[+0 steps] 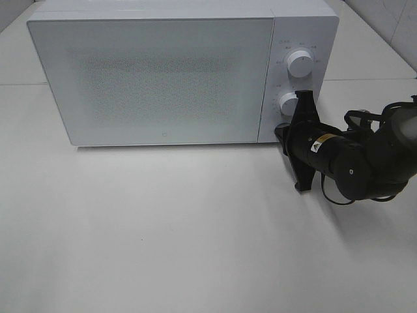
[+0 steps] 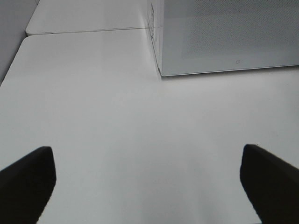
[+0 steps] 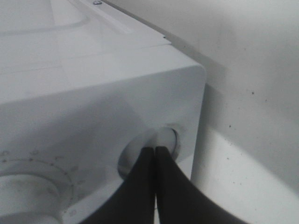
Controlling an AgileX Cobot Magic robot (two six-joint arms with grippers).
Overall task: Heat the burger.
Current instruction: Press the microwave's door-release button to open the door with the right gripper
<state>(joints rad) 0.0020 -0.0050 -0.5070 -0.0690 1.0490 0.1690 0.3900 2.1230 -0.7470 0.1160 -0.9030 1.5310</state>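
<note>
From the high camera, my right gripper [image 1: 280,134] reaches the control panel of the white microwave [image 1: 156,78], its tips under the lower dial [image 1: 288,102] and the upper dial [image 1: 300,63] farther above. The door is closed, the table [image 1: 163,228] spreads beneath my arm, and I cannot tell where the burger is.

At my left wrist, my left gripper [image 2: 145,149] stands spread wide and holds nothing, with its dark fingers [image 2: 28,182] over bare table. A corner of the microwave [image 2: 224,37] lies well ahead of it.

At my right wrist, the right gripper [image 3: 154,150] is pinched tight with nothing between its fingers. Its tips touch a round button [image 3: 167,140] near the panel's corner, and a dial [image 3: 23,191] sits beside them.
</note>
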